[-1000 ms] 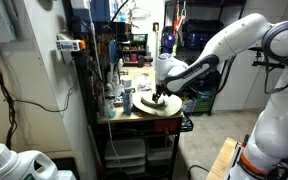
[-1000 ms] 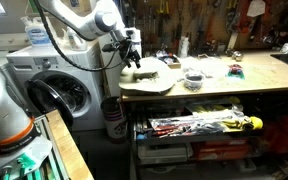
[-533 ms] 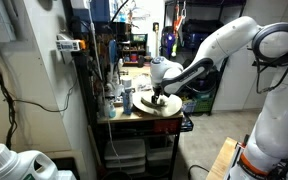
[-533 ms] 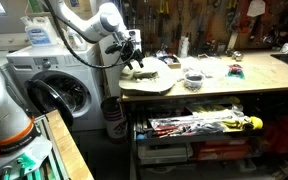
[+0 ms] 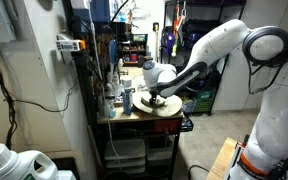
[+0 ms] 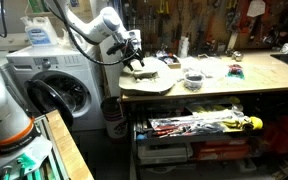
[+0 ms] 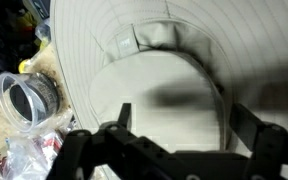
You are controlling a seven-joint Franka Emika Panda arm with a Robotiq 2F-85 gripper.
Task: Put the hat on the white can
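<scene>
The tan fabric hat point(image 5: 166, 107) lies flat on the workbench at its end; it also shows in an exterior view point(image 6: 149, 82). In the wrist view the hat point(image 7: 154, 40) fills the picture, crown uppermost. My gripper point(image 7: 184, 112) is open just above the crown, one finger over the crown and the other outside its edge. It shows over the hat's middle in one exterior view and over its left part in the other. A small whitish upright can point(image 5: 127, 100) stands beside the hat's brim; in the wrist view it is out of sight.
A clear round container point(image 7: 26, 100) and a crinkled plastic bag point(image 7: 24, 155) lie next to the brim. Small dishes and clutter point(image 6: 194, 75) sit further along the bench. A washing machine point(image 6: 54, 85) stands beside the bench; shelves point(image 5: 99, 60) stand close to the table.
The arm has shifted a little sideways and lower over the hat's crown. The hat has not moved. The fingers stay open.
</scene>
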